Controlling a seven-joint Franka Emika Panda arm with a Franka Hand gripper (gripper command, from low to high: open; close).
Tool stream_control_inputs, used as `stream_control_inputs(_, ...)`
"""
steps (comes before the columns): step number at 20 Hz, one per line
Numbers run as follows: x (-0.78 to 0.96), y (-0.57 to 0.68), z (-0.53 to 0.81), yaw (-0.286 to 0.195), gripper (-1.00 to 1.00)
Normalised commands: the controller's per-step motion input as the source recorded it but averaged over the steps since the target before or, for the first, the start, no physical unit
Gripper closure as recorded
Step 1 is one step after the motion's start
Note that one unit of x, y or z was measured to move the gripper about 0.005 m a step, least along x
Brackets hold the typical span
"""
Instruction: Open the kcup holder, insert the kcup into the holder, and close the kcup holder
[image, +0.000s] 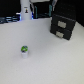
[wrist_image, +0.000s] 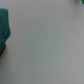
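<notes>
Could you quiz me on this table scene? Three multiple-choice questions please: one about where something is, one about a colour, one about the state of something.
1. Where does the kcup stand, relative to the kcup holder?
A. On top of it
B. Apart from it, on the table toward the exterior view's left
C. Inside it

2. What colour is the kcup's top?
A. Red
B. Blue
C. Green

3. What is the kcup's state?
A. Standing free on the white table
B. Clamped in the gripper
C. Lying crushed flat

Answers: 1 B, bare table separates the two. 2 C, a green cap shows on the pale cup. 3 A, the gripper is far off at the table's back edge.
</notes>
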Motion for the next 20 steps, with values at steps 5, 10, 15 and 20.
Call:
stream_control_inputs(5,-0.17,0.49,0.13,-0.077,-1.0)
stream_control_inputs(10,-0.33,0.62,0.02,-0.173,-1.0)
stream_control_inputs(15,-0.34,0.65,-0.03,-0.182,-1.0)
stream_control_inputs(20,-0.36,0.69,-0.1,-0.167,-1.0)
